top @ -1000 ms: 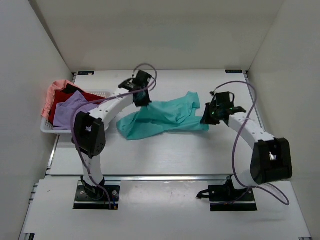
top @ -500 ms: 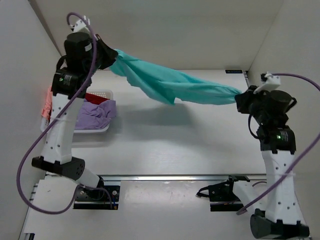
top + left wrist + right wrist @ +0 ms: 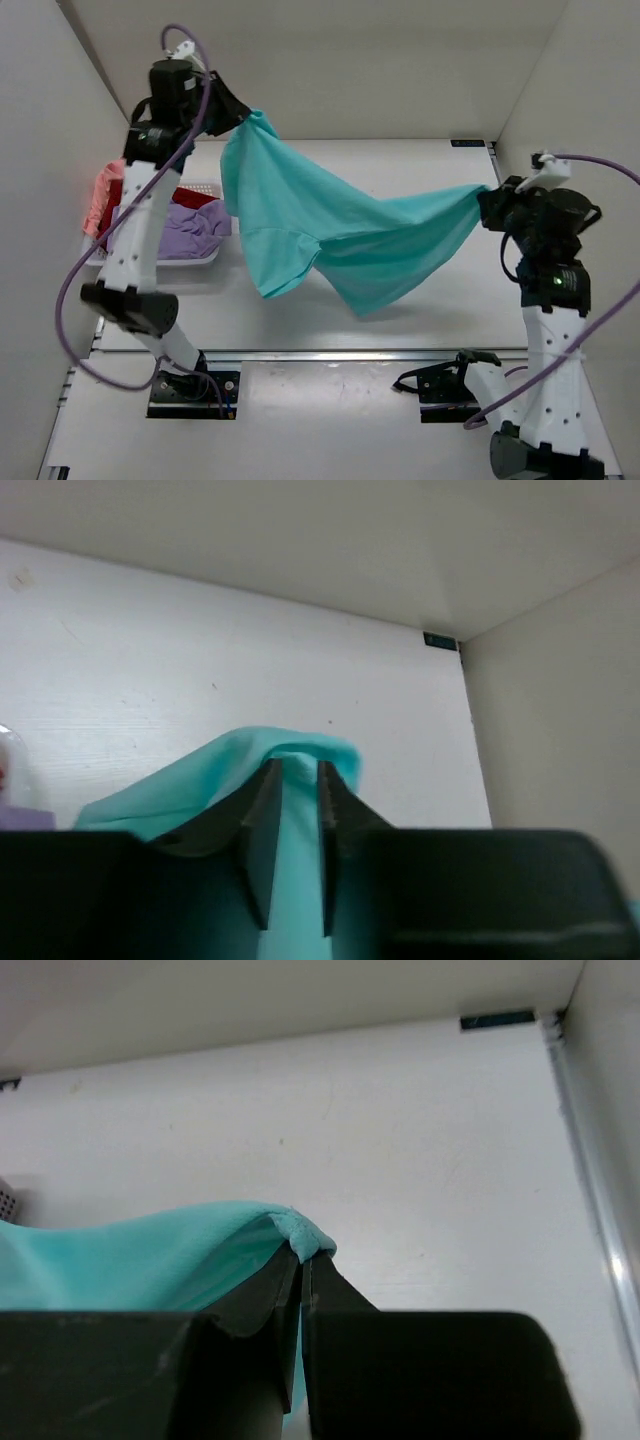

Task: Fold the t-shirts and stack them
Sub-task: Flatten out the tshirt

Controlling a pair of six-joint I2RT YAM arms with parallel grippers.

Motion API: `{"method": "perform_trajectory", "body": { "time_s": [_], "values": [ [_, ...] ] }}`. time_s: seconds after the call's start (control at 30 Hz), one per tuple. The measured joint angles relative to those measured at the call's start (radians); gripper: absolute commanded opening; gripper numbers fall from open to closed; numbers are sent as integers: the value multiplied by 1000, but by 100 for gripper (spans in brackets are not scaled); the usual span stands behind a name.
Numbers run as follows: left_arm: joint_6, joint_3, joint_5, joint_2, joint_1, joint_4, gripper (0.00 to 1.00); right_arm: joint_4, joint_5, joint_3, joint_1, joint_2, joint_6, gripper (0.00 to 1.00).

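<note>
The teal t-shirt [image 3: 340, 235] hangs spread in the air between both raised arms, its lower edge sagging toward the table. My left gripper [image 3: 243, 117] is starting to open on one corner of it at the upper left; the cloth bunches between the fingers in the left wrist view [image 3: 297, 770]. My right gripper [image 3: 484, 200] is shut on the other end at the right, with a hem pinched at the tips in the right wrist view [image 3: 301, 1250]. The lavender shirt [image 3: 185, 228], the dark red shirt [image 3: 190, 196] and the salmon pink shirt [image 3: 100, 192] lie in the basket at the left.
The white mesh basket [image 3: 205, 257] stands at the table's left edge against the side wall. White walls close in the table [image 3: 400, 310] on the left, back and right. The arm bases sit at the near edge.
Both arms had lifted the teal shirt off the table. Since half a second ago the left gripper moved right and slightly down, and the taut shirt has opened and dropped into a wide hanging sheet.
</note>
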Motion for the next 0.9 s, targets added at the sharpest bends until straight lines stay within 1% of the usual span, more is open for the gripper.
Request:
{"method": "perform_trajectory", "body": {
  "time_s": [0.03,0.07,0.1,0.13,0.2,0.23,0.3,0.37,0.47,0.53,0.6,0.67,0.77,0.83,0.9],
  "values": [
    [-4,7,12,47,-2,4,36,12,9,-29,25,24,6,0],
    [-10,14,25,105,-5,10,45,21,16,-56,47,48,11,0],
    [-10,24,37,162,-10,14,49,28,22,-84,68,75,18,0],
    [-13,31,47,222,-17,18,50,39,27,-111,81,101,23,0],
    [-10,29,60,327,-36,13,60,50,28,-165,96,182,31,0],
    [-5,11,59,361,-49,9,61,51,32,-191,96,219,35,0],
    [2,-80,58,369,-76,-8,63,50,50,-238,95,272,40,0],
    [11,-227,58,315,-105,-16,58,49,80,-273,101,297,41,0],
    [22,-527,51,136,-147,-44,57,58,109,-291,110,306,40,0],
    [18,-742,46,-33,-179,-52,60,77,120,-300,114,306,40,0],
    [2,-909,47,-187,-205,-63,60,100,127,-316,119,313,40,0],
    [-29,-1040,43,-307,-244,-61,62,113,132,-332,124,330,44,0],
    [-89,-1160,44,-361,-333,-34,64,115,136,-345,137,362,48,0],
    [-134,-1217,44,-343,-388,6,66,119,137,-346,148,379,51,0],
    [-172,-1249,40,-315,-418,46,66,122,137,-346,154,388,52,0]
  ]
}}
